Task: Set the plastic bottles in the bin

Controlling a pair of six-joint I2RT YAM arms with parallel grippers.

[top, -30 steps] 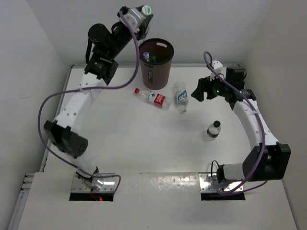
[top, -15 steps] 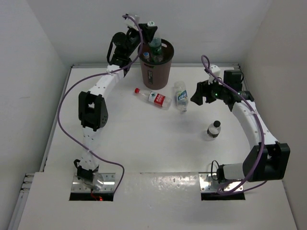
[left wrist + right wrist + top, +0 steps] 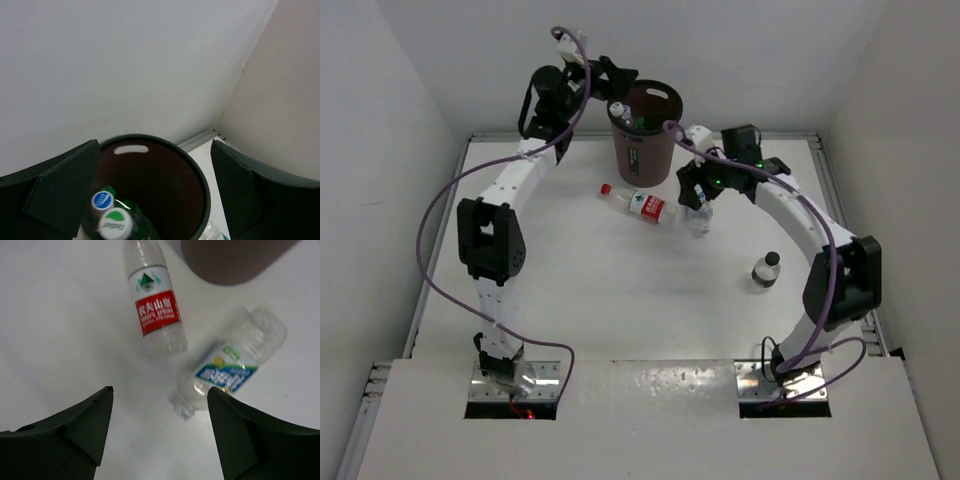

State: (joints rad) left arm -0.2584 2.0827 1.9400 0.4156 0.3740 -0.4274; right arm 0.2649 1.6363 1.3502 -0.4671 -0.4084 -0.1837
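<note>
The dark brown bin [image 3: 645, 135] stands at the back of the table. My left gripper [image 3: 616, 82] hovers open over its left rim, holding nothing. In the left wrist view the gripper [image 3: 155, 145] looks down into the bin [image 3: 197, 172], where a blue-capped bottle [image 3: 102, 201] and a green bottle [image 3: 116, 224] stand. On the table lie a red-white labelled bottle [image 3: 640, 204] [image 3: 155, 315] and a blue-white labelled bottle [image 3: 697, 208] [image 3: 230, 367]. My right gripper [image 3: 698, 192] [image 3: 160, 388] hangs open just above the blue-white bottle's neck end. A short white-labelled, black-capped bottle [image 3: 766, 270] stands upright to the right.
White walls close in the table at the back and on both sides. The bin's base [image 3: 235, 260] is close beyond the two lying bottles. Purple cables loop from both arms.
My left gripper swung over the bin and opened; the green bottle it held now stands inside the bin. My right arm moved left to above the blue-white bottle.
</note>
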